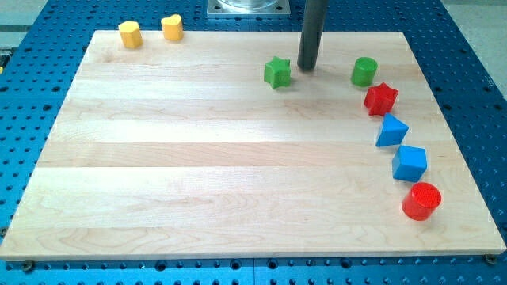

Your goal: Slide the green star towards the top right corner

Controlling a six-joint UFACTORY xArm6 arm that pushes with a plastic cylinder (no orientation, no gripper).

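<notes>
The green star (277, 72) lies on the wooden board near the view's top, a little right of centre. My tip (306, 66) stands just to the right of the star, with a small gap between them. A green cylinder (364, 71) stands further right, near the board's top right.
A red star (381, 98) lies below the green cylinder. Below it run a blue triangular block (391, 131), a blue cube (409, 163) and a red cylinder (421, 200) along the right side. Two yellow blocks (131, 35) (172, 28) sit at the top left.
</notes>
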